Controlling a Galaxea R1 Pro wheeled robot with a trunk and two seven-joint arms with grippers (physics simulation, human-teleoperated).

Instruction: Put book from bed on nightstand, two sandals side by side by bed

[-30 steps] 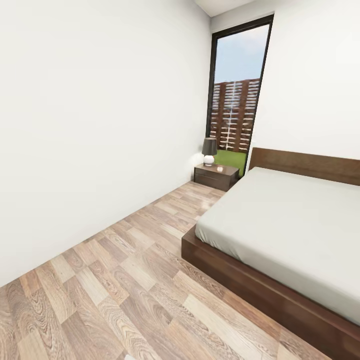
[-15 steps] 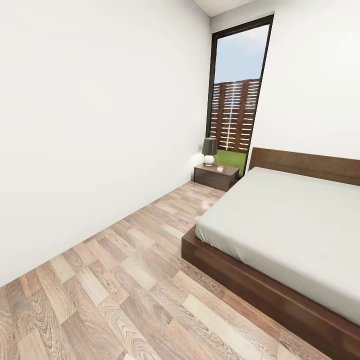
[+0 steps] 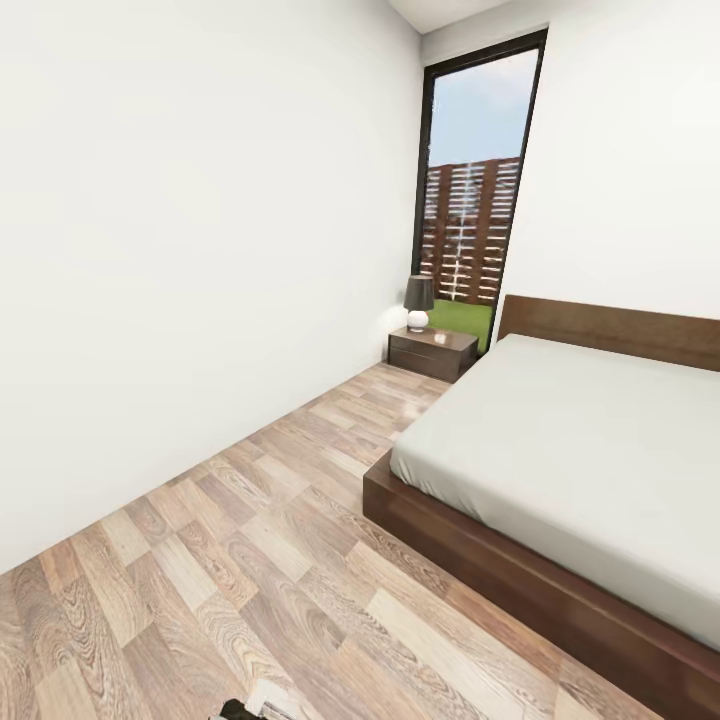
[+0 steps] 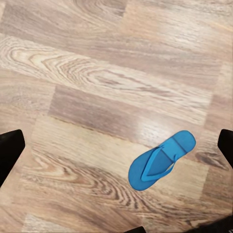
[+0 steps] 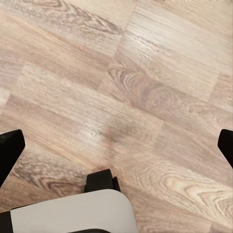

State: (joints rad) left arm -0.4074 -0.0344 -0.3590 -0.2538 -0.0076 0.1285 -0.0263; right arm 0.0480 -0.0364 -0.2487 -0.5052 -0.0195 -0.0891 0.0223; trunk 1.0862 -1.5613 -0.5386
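Left gripper (image 4: 116, 145): its two dark fingertips sat far apart at opposite edges of the left wrist view, spread wide with nothing between them, pointed straight down at the wood-plank floor (image 4: 97, 73).
Sandal (image 4: 161, 160): one bright blue flip-flop lay flat on the floor, straps up, under the left gripper and between the fingertip lines, nearer one finger than the other; well below the fingers, not touched.
Why held so: the downward-looking, spread pose reads as a hover above the sandal, likely a line-up before a descent to pick it.
Right gripper (image 5: 116, 145): fingertips likewise wide apart and empty, aimed at bare floor; a pale, dark-trimmed part of the robot's body (image 5: 73, 211) showed beneath it.
Bed (image 3: 560, 470): low dark frame with grey mattress lay ahead on the right of the head view; no book could be made out on the visible mattress.
Nightstand (image 3: 432, 352): stood against the far wall beside the headboard, carrying a lamp (image 3: 418, 302), just under the tall window (image 3: 472, 190).
Second sandal: its whereabouts could not be told.
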